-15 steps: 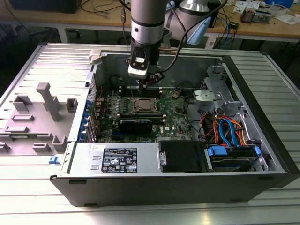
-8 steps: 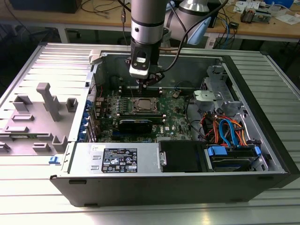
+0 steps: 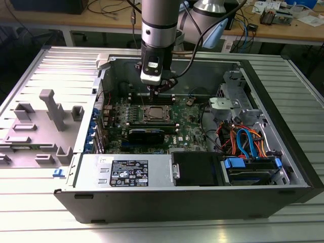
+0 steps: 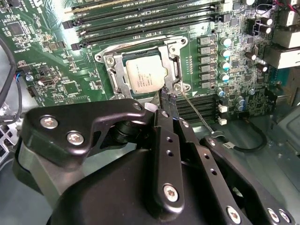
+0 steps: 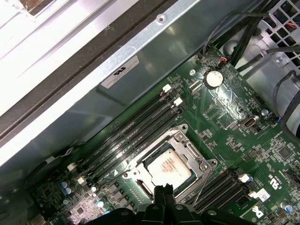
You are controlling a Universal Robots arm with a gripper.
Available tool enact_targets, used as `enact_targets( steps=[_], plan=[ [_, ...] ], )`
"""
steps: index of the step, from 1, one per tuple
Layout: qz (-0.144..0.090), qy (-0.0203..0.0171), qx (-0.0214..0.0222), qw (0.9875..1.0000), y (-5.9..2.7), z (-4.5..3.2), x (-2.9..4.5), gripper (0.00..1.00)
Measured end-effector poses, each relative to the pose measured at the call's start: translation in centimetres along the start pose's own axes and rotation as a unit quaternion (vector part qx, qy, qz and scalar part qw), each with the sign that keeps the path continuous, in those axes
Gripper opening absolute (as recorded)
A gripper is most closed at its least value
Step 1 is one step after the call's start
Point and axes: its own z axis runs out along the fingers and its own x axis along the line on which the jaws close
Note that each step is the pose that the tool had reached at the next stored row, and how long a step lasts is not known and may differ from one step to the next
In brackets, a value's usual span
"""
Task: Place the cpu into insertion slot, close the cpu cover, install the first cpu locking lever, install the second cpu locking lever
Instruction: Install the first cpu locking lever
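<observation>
The cpu point(image 4: 145, 75) lies flat in the insertion slot point(image 4: 110, 61) on the green motherboard, its silver-grey top showing through the window of the cpu cover point(image 4: 176, 65), which lies down over it. A thin metal locking lever point(image 4: 197, 115) sticks out slantwise from one corner of the socket. My gripper point(image 4: 167, 95) is shut, its narrow black fingertips together just above the socket's edge beside that lever's root, and I see nothing between them. In the exterior view the gripper point(image 3: 157, 91) hangs right over the socket point(image 3: 155, 114). The first wrist view has the cpu point(image 5: 168, 166) just beyond the fingertips point(image 5: 162, 189).
Long black memory slots point(image 4: 140, 14) run beside the socket. A round coin battery point(image 5: 214, 78) sits near the case wall. A black card point(image 3: 147, 134) stands close in front of the socket. Coloured cables point(image 3: 243, 142) and drive cages fill the exterior view's right.
</observation>
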Motion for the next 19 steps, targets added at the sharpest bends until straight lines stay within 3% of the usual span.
enact_targets(
  steps=[15,19],
  plan=[
    [-0.016,0.0003,0.0006,0.9999,0.00,0.00,0.00,0.11],
    [-0.053,0.0010,0.0022,0.9986,-0.01,0.01,0.01,0.11]
  ],
)
